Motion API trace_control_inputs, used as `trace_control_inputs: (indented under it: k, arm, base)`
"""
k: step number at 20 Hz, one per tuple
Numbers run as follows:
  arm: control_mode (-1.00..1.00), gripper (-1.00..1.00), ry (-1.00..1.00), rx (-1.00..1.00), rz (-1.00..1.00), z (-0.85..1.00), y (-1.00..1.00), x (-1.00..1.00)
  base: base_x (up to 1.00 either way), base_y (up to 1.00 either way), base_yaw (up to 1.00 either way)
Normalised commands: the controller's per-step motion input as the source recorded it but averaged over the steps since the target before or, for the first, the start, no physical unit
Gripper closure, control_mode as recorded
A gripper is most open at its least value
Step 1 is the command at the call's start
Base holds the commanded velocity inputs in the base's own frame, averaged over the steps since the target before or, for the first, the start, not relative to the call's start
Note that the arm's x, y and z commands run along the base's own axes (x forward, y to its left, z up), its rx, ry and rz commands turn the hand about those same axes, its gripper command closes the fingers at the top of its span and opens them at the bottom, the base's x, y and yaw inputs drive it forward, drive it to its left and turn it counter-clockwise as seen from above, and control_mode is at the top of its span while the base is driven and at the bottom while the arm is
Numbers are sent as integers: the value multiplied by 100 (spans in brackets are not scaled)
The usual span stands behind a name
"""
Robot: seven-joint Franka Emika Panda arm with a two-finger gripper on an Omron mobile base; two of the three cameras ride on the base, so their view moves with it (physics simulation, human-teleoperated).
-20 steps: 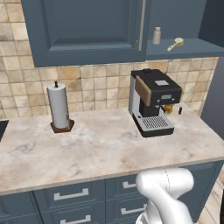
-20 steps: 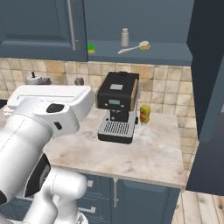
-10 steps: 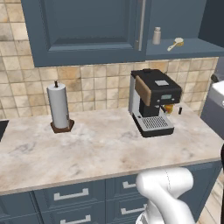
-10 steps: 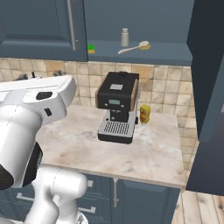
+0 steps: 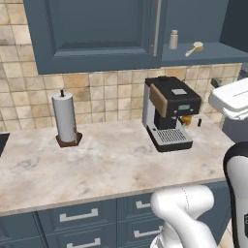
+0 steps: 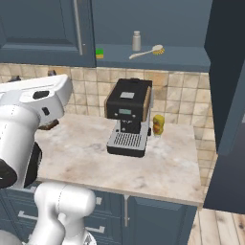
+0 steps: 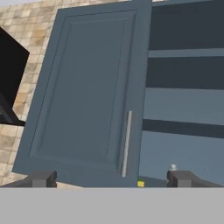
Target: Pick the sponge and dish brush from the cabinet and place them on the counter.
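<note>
Presently, left base view: dish brush (image 5: 195, 48), upper right, on cabinet (image 5: 97, 29) shelf; light, stiff; grasp the thin handle.
Right base view: sponge (image 6: 99, 53), upper middle, shelf edge; soft, light; pinch its sides.
Hand view: gripper (image 7: 111, 178), bottom; fingers spread wide, empty.

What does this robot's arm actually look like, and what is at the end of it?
The arm is glossy white, built from thick rounded segments with dark bands at the joints and small dark spots on its casing. No loose cables show. The gripper ends in two small, blocky dark grey fingertips.
</note>
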Motion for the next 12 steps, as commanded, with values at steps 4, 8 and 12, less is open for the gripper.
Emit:
trace_control_inputs:
  k: [4, 8, 12]
  arm:
    - [-100, -100, -2, 0, 0, 0, 30, 23]
    - [-100, -100, 0, 0, 0, 1, 20, 23]
    - [-100, -100, 0, 0, 0, 1, 7, 27]
  base:
    - [0, 0, 0]
    - [0, 0, 0]
    - [0, 0, 0]
